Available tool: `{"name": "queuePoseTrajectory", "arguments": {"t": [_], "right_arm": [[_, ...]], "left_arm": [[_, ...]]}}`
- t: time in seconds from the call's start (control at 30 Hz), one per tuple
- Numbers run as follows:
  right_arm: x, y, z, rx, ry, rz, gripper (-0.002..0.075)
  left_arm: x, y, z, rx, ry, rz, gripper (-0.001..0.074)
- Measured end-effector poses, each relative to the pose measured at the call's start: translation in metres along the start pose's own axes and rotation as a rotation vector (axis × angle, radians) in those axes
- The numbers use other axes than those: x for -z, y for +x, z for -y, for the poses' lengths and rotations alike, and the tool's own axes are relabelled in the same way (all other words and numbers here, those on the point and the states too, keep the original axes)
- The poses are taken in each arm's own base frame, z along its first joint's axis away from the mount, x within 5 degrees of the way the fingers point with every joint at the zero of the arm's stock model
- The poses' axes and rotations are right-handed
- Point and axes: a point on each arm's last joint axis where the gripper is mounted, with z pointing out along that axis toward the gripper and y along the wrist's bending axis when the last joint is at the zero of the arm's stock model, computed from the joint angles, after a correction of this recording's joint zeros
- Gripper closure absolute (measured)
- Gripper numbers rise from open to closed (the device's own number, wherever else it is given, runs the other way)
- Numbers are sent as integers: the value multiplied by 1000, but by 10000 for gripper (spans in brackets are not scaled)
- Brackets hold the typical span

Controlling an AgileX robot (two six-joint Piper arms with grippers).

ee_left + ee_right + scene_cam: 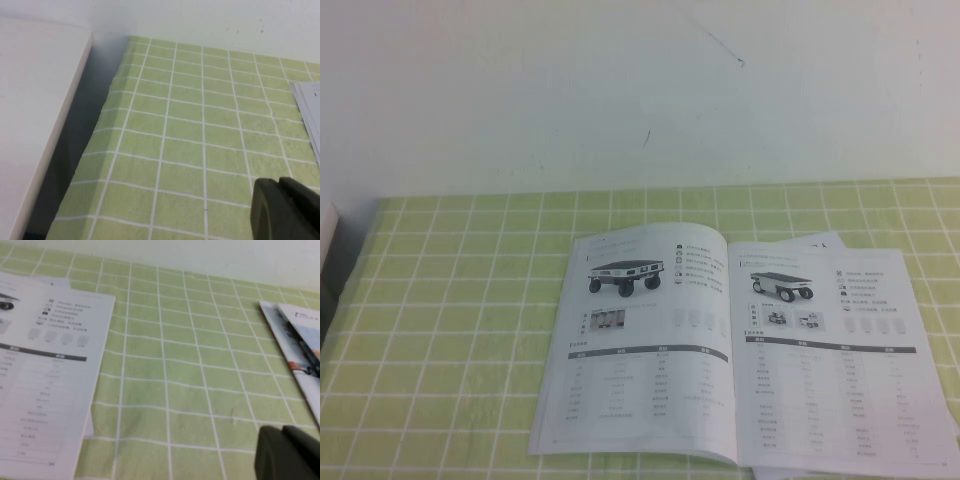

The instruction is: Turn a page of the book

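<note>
The book lies open and flat on the desk, toward my right side, its right-hand page showing a four-wheeled cart above a table. My right gripper is clenched on nothing and hangs above the checked cloth beside that page's outer edge, apart from it; a second booklet lies further right. My left gripper is parked over bare cloth left of the book; it is shut and empty. No leaf is lifted yet.

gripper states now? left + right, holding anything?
Left gripper: over the green checked tablecloth, holding nothing; shut.
Right gripper: shut, empty, beside the open white paper booklet.
</note>
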Motion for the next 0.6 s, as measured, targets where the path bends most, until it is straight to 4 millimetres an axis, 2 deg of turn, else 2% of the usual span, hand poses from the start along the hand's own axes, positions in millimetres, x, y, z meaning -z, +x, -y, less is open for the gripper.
{"name": "queuePoseTrajectory", "arguments": {"t": [0.17, 0.6], "right_arm": [[0, 0, 2, 63, 19, -4, 729], [0, 0, 2, 82, 25, -5, 729]], "left_arm": [[0, 0, 0, 0, 0, -1, 738], [0, 0, 0, 0, 0, -1, 738]]}}
